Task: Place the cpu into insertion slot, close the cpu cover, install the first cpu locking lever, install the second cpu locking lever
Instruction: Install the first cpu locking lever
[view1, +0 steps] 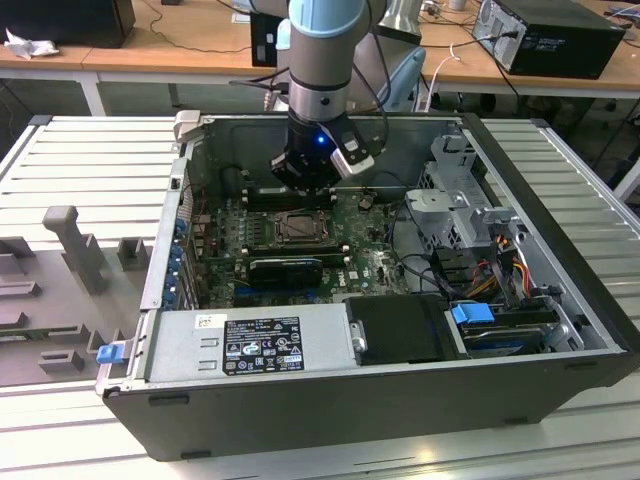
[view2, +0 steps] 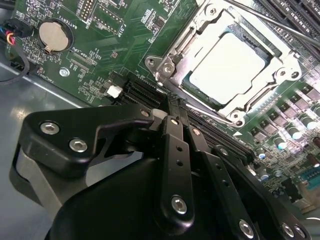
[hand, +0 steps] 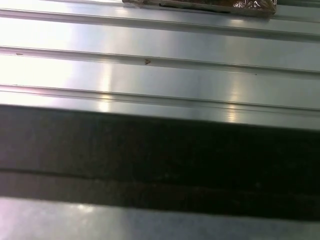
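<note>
Pale silver-tan square chip, the cpu, sat matte and plain inside a bright silver metal frame, the cpu cover. Green circuit board carried fine pale tracing and a round silver coin cell. Black jointed tool had silver screw heads along its links. In the exterior view: dark grey computer case, black-framed insertion slot, pale blue and silver robot arm with a blue light, blue plastic clip, light grey ribbed tabletop. First wrist view: silver ribbed panel crossed by a broad black band.
</note>
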